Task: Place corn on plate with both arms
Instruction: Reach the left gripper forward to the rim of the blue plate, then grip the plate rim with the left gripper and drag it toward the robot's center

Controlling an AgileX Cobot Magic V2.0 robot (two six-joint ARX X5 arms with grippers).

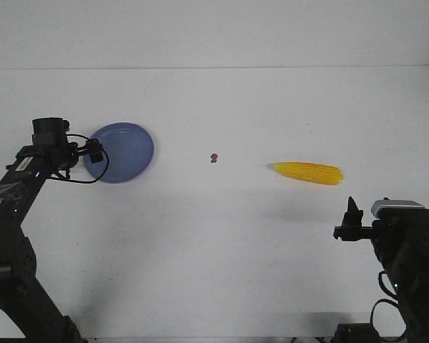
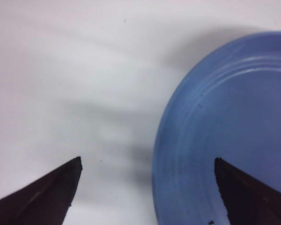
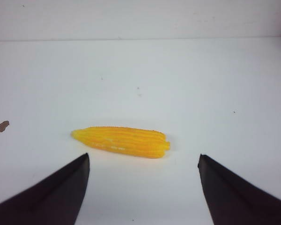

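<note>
Bright yellow tapered corn (image 1: 307, 172) lies on white table (image 1: 222, 250).

Bright yellow corn (image 1: 307, 172), plain periwinkle-blue plate (image 1: 129, 146), white table (image 1: 222, 243).

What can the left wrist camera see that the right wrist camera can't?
Only the left wrist view shows the blue plate, with nothing on it, and the left gripper open with the plate's rim between its fingers. Only the right wrist view shows the yellow corn lying on the table ahead of the open right gripper, plus a small brown speck off to one side. Both views share the white table and a pair of spread black fingers holding nothing.
</note>
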